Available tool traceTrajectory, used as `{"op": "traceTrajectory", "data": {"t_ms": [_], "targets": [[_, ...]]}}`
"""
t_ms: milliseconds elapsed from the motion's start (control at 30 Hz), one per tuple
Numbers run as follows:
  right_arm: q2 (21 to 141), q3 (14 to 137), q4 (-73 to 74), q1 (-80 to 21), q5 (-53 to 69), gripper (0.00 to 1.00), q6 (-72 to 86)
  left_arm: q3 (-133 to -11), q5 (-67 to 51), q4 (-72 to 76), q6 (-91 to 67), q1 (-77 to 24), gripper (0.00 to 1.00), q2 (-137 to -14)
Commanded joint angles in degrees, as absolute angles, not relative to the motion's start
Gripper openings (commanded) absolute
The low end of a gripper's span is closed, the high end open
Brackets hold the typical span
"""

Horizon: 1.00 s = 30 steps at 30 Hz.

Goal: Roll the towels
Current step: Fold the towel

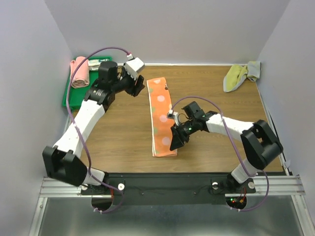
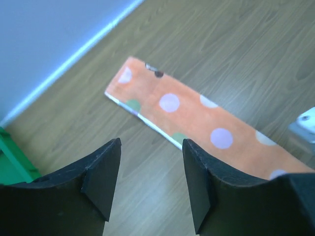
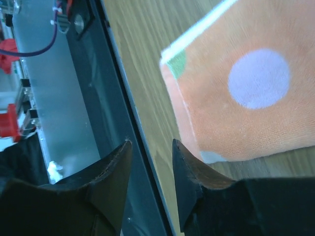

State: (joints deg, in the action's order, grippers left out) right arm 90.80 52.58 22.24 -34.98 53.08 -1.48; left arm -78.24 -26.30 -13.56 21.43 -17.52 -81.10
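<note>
Orange towel (image 1: 161, 115) lies flat as 1 long strip. Left gripper (image 2: 150, 147) sits beside its far end, right gripper (image 3: 151, 147) at its near end; both have jaws apart, empty.

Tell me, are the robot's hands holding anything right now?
No, nothing is held. The left gripper and the right gripper are both open with empty gaps, near opposite ends of the flat orange towel.

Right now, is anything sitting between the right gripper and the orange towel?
Nothing visible does. The right gripper hangs open beside the near corner of the orange towel, with only air between them.
</note>
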Motion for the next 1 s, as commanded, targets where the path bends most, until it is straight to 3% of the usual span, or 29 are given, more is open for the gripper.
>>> {"op": "traceTrajectory", "data": {"t_ms": [0,233,367,567,767,967], "targets": [[96.13,52.38,20.40,-35.68,54.67,0.43,-0.18,-68.14,-25.66,-11.87,24.87,-18.11,0.62,-76.14],[104.93,52.91,18.63,-35.77,51.15,0.43,2.90,-52.93,-28.92,-10.89,37.16,-20.65,0.62,-62.33],[106.87,53.96,18.28,-35.77,51.24,0.45,3.95,-43.62,-25.06,-14.32,45.51,-29.07,0.60,-56.88],[100.39,54.84,18.81,-35.60,56.15,0.49,6.15,-28.76,-13.99,-11.26,50.18,-48.32,0.57,-48.00],[92.46,56.77,18.98,-33.31,55.46,0.49,8.87,-23.64,-7.47,-6.51,48.08,-60.11,0.56,-48.07],[98.07,60.90,18.98,-32.61,52.03,0.46,8.70,-23.73,-6.07,-0.28,46.85,-68.02,0.50,-56.32]]}}
